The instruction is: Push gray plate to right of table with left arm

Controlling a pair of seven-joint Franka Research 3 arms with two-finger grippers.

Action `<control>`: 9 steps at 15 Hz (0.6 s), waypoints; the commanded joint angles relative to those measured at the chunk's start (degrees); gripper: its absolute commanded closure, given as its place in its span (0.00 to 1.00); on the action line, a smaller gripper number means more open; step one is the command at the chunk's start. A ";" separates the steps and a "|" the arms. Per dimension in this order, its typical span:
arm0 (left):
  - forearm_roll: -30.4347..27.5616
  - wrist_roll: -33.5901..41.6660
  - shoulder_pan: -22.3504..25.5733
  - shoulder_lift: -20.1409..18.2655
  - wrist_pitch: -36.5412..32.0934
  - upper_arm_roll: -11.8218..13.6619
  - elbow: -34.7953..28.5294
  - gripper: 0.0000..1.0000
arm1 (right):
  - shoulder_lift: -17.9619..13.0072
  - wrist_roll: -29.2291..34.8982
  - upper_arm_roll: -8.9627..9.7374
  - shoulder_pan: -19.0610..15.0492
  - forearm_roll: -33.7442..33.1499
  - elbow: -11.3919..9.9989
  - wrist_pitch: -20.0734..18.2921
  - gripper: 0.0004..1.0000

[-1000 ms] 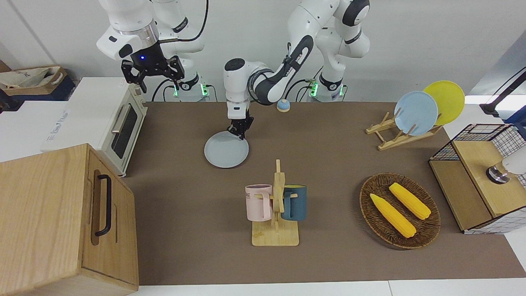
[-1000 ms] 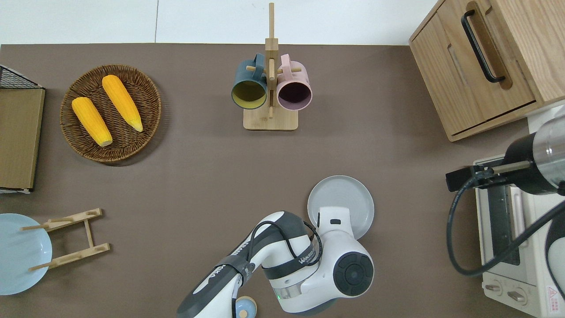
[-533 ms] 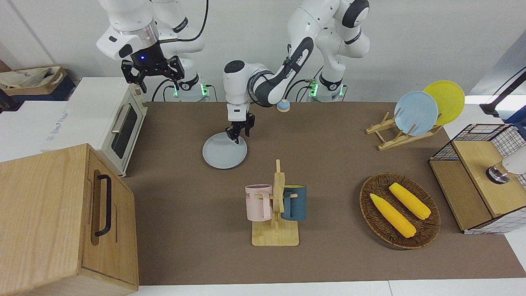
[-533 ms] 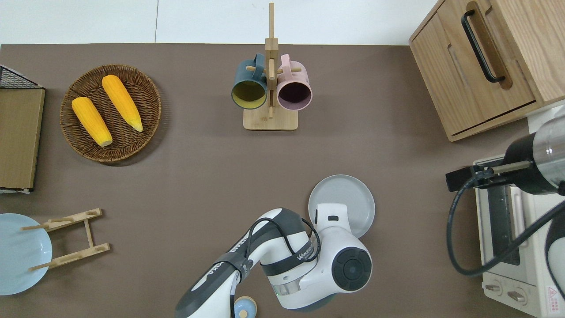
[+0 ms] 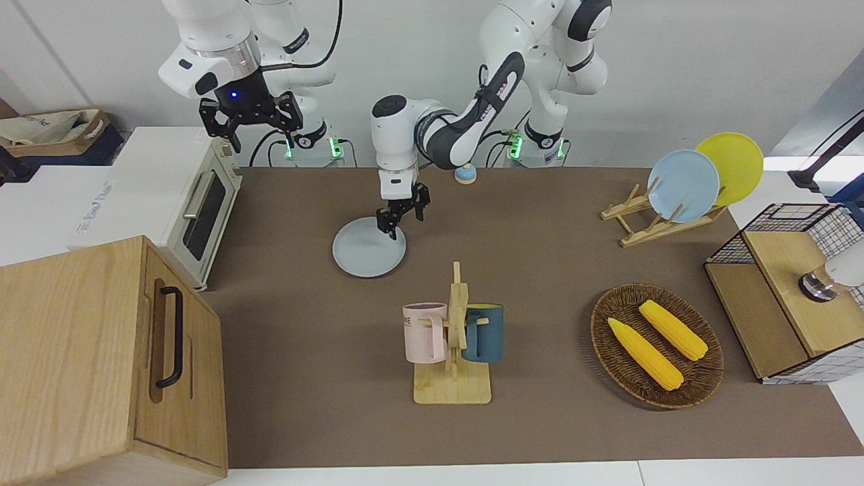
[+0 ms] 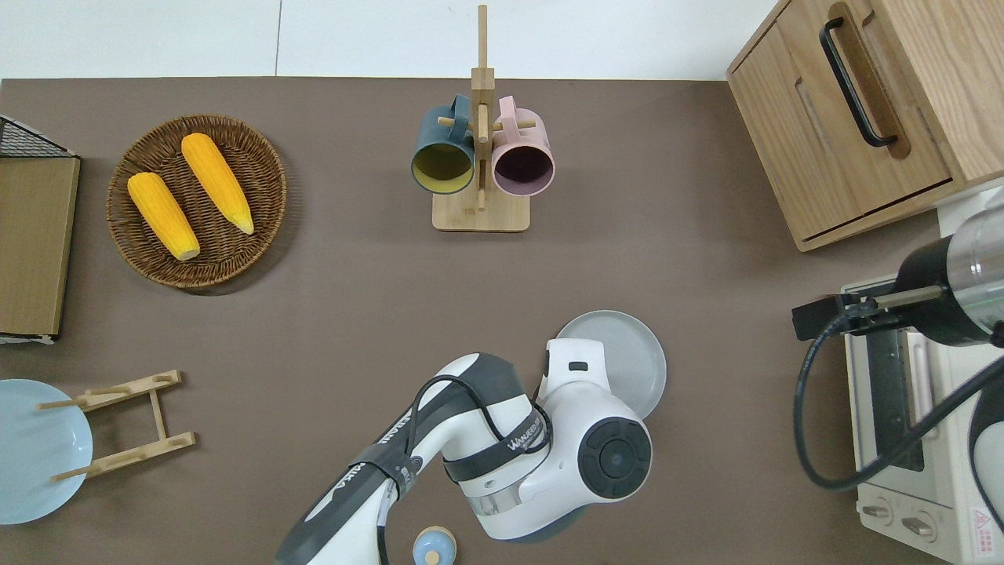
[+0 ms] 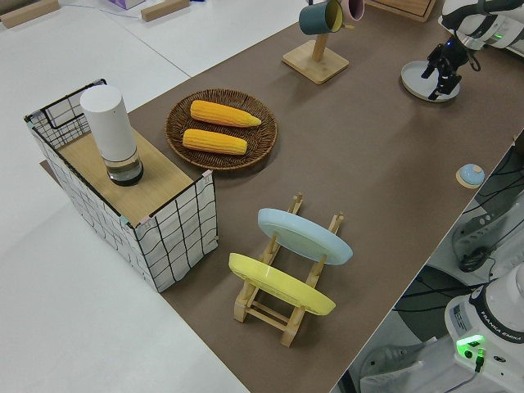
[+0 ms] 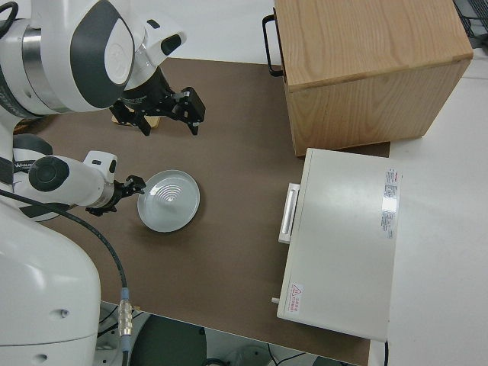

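Observation:
The gray plate lies flat on the brown table, nearer to the robots than the mug rack; it also shows in the overhead view, the left side view and the right side view. My left gripper is open and empty, a little above the plate's rim on the side toward the left arm's end; it also shows in the right side view. In the overhead view the wrist hides it. My right gripper is parked and open.
A mug rack with a pink and a dark blue mug stands mid-table. A wicker basket with two corn cobs, a plate rack and a wire basket are toward the left arm's end. A toaster oven and wooden cabinet are toward the right arm's end.
The plate slid slightly toward the right arm's end, then stopped. My left gripper rose off the plate and drew back toward the left arm's end. The right arm has not moved.

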 commanded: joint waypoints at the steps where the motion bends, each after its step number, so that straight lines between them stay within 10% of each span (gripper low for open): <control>1: -2.48 8.80 3.80 -3.23 -3.67 -0.63 -0.27 0.01 | -0.36 0.08 0.85 -1.17 0.59 0.22 -0.73 0.02; 9: -14.26 34.03 15.05 -13.42 -13.61 -0.02 0.00 0.01 | -0.36 -0.01 0.85 -1.17 0.59 0.22 -0.73 0.02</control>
